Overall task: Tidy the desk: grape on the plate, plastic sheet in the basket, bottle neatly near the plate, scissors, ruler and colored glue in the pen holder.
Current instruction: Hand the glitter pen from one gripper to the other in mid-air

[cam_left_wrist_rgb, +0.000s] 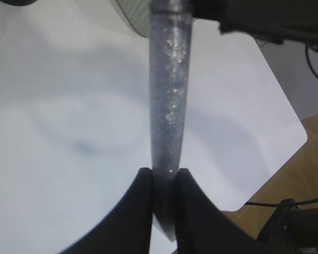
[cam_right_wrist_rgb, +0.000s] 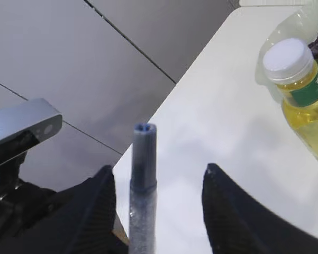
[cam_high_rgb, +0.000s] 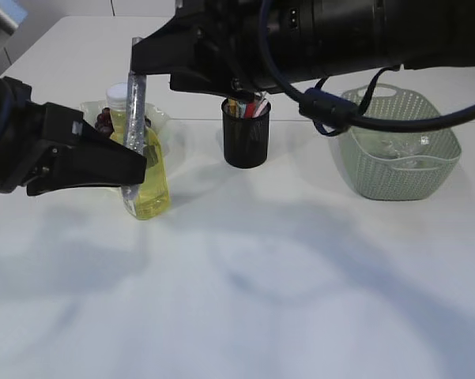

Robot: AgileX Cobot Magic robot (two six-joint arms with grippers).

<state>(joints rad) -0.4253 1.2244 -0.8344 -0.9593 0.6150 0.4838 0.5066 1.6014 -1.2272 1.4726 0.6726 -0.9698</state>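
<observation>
Handing the glitter glue tube between grippers, bound for the pen holder (cam_high_rgb: 246,133).

Left gripper (cam_left_wrist_rgb: 164,177) clamped on the lower end of the glitter glue tube (cam_high_rgb: 133,134); right gripper (cam_right_wrist_rgb: 157,182) spread apart around its top, not gripping. Tube upright, long axis vertical, nozzle up, above the worktop (cam_high_rgb: 245,284), just in front of the oil bottle (cam_high_rgb: 145,170). Next, likely: carrying tube over holder, lowering end-first.

We can read nothing for certain — the bottle (cam_right_wrist_rgb: 301,90) wears a green label (cam_right_wrist_rgb: 310,88) with white marks, too blurred to read.
</observation>
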